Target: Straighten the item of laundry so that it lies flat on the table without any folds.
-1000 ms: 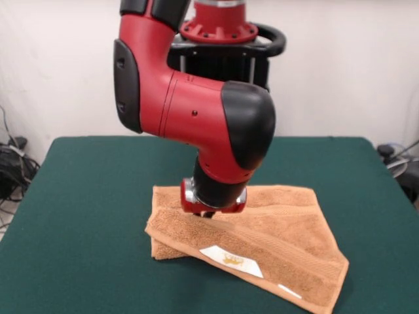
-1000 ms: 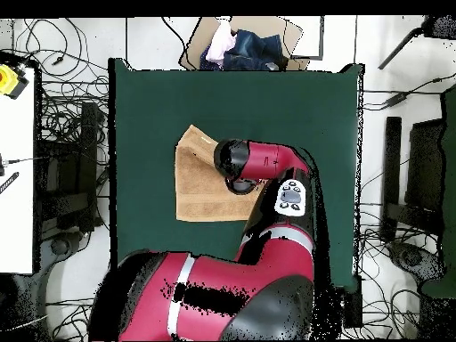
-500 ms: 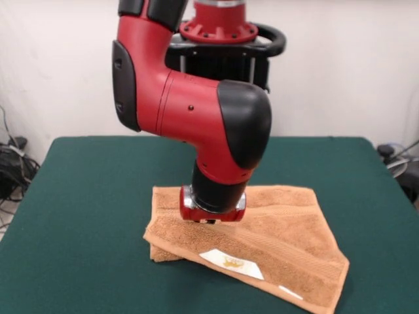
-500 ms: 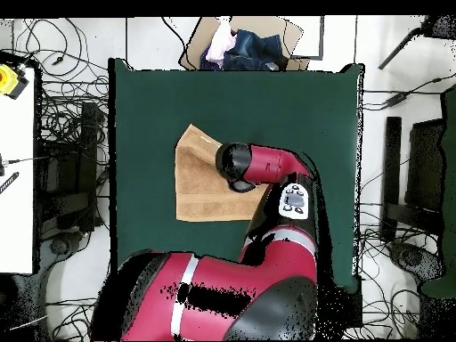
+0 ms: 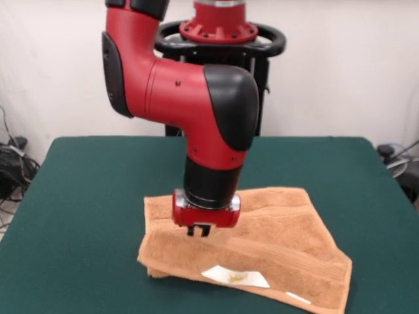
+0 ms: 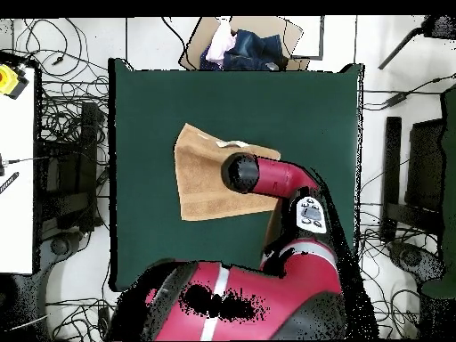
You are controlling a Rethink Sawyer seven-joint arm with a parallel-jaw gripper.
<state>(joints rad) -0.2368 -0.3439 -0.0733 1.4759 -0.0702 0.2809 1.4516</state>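
Just one folded towel (image 5: 275, 242), one hand (image 5: 201, 230)

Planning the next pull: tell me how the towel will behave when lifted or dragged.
The terry hand towel is probably floppy: it already lies folded over itself. Dragged, it would likely bunch on the felt table. It looks light, so the claw should lift it easily.

Red arm (image 5: 177, 98) with glossy black rounded joint caps, a black wrist sleeve and a silver-edged red collar.
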